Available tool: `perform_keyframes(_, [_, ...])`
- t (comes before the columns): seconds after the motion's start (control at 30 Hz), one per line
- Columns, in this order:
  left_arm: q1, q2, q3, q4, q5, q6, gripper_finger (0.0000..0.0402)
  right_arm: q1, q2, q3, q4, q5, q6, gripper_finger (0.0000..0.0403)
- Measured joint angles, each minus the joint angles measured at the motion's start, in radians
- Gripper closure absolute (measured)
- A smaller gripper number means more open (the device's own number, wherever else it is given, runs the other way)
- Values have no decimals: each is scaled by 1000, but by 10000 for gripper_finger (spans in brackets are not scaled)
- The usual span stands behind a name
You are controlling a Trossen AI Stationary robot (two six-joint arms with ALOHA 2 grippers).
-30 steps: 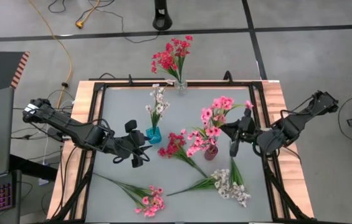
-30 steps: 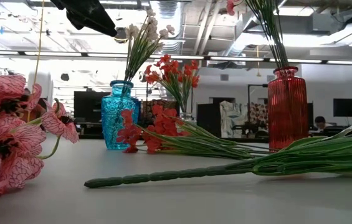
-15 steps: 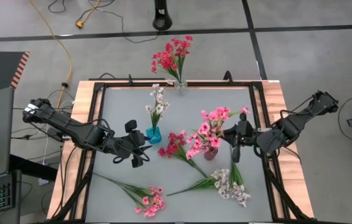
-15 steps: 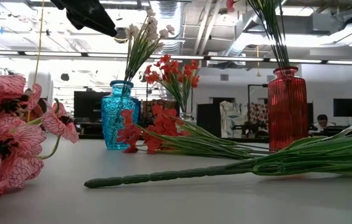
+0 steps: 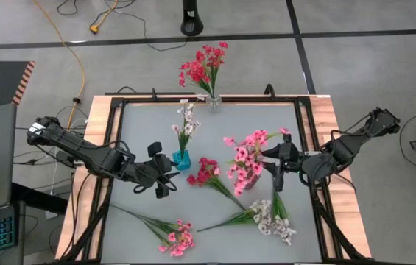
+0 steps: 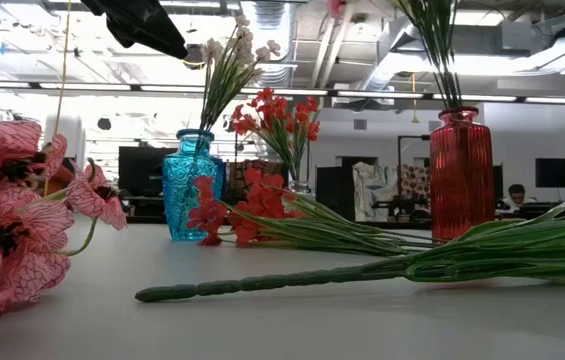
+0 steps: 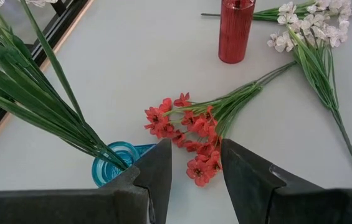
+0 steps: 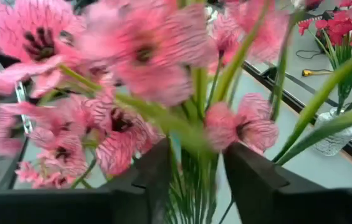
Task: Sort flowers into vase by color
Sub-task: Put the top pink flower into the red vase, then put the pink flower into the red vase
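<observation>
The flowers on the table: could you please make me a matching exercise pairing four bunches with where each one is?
Bunches:
1. white flowers
2. pink flowers
3. red flowers
4. tall red flowers

Places:
A. lying loose on the table
B. in the red vase
C. in the blue vase
D. in the clear vase

Pairs: 1-C, 2-B, 3-A, 4-D

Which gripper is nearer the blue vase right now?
Left. The left gripper hovers just beside the blue vase, on its left-arm side. The right gripper sits across the table by the red vase of pink flowers.
</observation>
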Motion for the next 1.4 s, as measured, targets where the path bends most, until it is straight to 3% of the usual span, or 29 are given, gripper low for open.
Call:
perform_keyframes(0.23, [0, 0, 0, 0, 1, 0, 276, 21, -15, 0, -122, -131, 9, 162])
perform_keyframes(0.53, [0, 0, 0, 0, 35, 0, 276, 18, -15, 0, -318, -244, 197, 159])
perform_keyframes(0.73, [0, 0, 0, -1, 100, 7, 276, 18, -15, 0, -349, -314, 273, 159])
perform_keyframes(0.87, [0, 0, 0, -1, 216, 12, 276, 18, -15, 0, -349, -354, 275, 159])
perform_keyframes(1.13, [0, 0, 0, -73, 595, -144, 276, 18, -15, 0, -349, -372, 275, 159])
perform_keyframes(1.27, [-3, 0, 0, -124, 707, -216, 275, 18, -14, 0, -349, -373, 274, 159])
perform_keyframes(1.4, [-32, 0, 0, -153, 739, -255, 260, 18, -14, 0, -349, -373, 274, 159])
